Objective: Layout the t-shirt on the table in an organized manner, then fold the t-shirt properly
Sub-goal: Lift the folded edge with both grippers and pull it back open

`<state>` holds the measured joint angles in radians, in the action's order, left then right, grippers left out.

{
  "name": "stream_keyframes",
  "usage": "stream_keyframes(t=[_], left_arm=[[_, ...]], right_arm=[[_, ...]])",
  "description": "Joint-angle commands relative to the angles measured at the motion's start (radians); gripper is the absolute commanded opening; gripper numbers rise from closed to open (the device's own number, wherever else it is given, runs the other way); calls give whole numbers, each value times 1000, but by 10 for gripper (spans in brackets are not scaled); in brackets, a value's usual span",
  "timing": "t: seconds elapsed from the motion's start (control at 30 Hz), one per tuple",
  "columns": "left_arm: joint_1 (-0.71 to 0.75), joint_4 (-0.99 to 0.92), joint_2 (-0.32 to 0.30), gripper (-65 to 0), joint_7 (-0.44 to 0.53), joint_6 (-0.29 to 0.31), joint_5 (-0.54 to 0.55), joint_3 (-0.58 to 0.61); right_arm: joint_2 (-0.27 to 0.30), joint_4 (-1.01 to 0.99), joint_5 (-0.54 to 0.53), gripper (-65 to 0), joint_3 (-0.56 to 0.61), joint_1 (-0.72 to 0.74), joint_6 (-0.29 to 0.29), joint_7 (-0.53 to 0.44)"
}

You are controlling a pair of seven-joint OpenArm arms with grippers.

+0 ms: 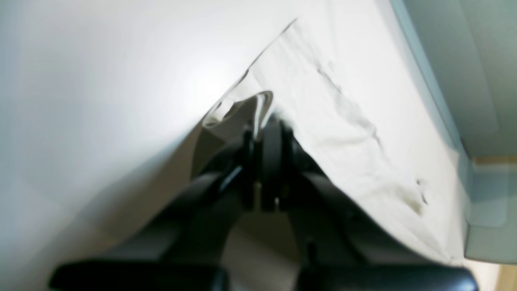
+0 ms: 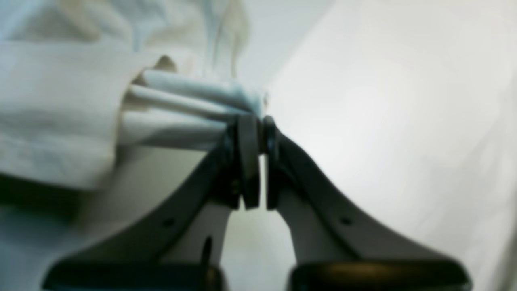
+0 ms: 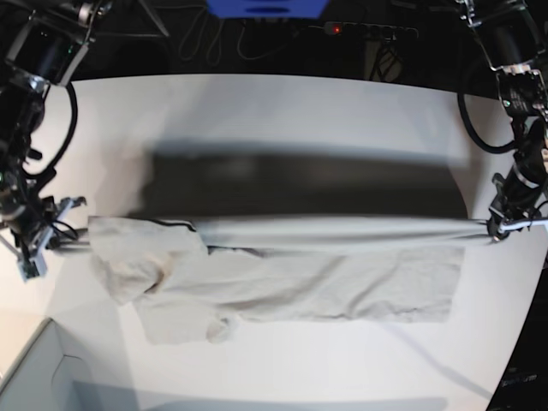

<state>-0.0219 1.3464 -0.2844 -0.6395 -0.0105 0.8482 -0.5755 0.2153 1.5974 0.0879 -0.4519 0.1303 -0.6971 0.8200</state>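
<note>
The light beige-grey t-shirt point(image 3: 291, 287) is stretched wide across the white table point(image 3: 282, 111). Its upper edge is pulled taut in the air between my two grippers, and its lower part lies on the tabletop. A dark shadow falls behind it. In the base view my right gripper point(image 3: 67, 233) is at the left, shut on a bunched fold of the t-shirt point(image 2: 181, 113); the right wrist view shows that gripper point(image 2: 258, 125) pinching it. My left gripper point(image 3: 497, 228) is at the right, and the left wrist view shows it point(image 1: 266, 121) shut on the edge of the t-shirt point(image 1: 343, 101).
A pale box corner point(image 3: 34, 377) juts in at the front left of the base view. Dark cables and equipment point(image 3: 360, 34) lie beyond the table's curved far edge. In the left wrist view the table edge point(image 1: 436, 93) runs down the right side.
</note>
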Motion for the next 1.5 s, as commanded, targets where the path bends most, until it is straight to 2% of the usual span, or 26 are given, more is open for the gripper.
stream_keyframes(t=[0.0, 0.07, 0.17, 0.37, 0.5, 0.8, 0.93, 1.0, 1.07, 1.2, 1.27, 1.33, 1.47], left_arm=[[-33, 15, -22, -650, 33, -3, 1, -5], [-31, 14, -17, -650, 31, -3, 1, -5], [-16, 11, -16, -650, 31, -3, 0, -5], [12, -94, -29, -650, 31, -3, 0, 4], [60, -115, -60, -650, 33, 5, 0, 19], [234, 81, -68, -650, 33, 7, 1, 7], [274, 193, -88, -650, 33, 7, 10, -41], [228, 239, -98, -650, 31, 1, 7, -56], [124, 224, -132, -650, -1, -3, 1, -42], [-94, 91, -135, -650, -219, -3, 0, -33], [-103, 72, -132, -650, -282, -3, 1, -34], [-83, 64, -115, -650, -283, 4, 3, -34], [-65, 8, -92, -650, -167, 7, -28, -28]], right_arm=[[22, -4, 51, -650, 34, 58, -1, 20], [20, -38, 102, -650, 66, 90, -1, 60], [17, -52, 108, -650, 64, 55, -1, 48], [-6, -42, 108, -650, 60, -73, -1, -55], [-11, -13, 103, -650, 58, -151, -1, -89], [-35, 177, 103, -650, 60, -317, -1, -90], [-30, 318, 103, -650, 60, -352, -1, -86], [-32, 370, 103, -650, 58, -300, -1, -80], [-50, 357, 108, -650, 60, -183, -1, -35], [-72, 280, 163, -650, 66, -56, -1, 121], [-73, 277, 166, -650, 60, -88, -1, 112], [-69, 271, 166, -650, 60, -142, -1, 62], [-109, 243, 171, -650, 61, -180, -1, -51]])
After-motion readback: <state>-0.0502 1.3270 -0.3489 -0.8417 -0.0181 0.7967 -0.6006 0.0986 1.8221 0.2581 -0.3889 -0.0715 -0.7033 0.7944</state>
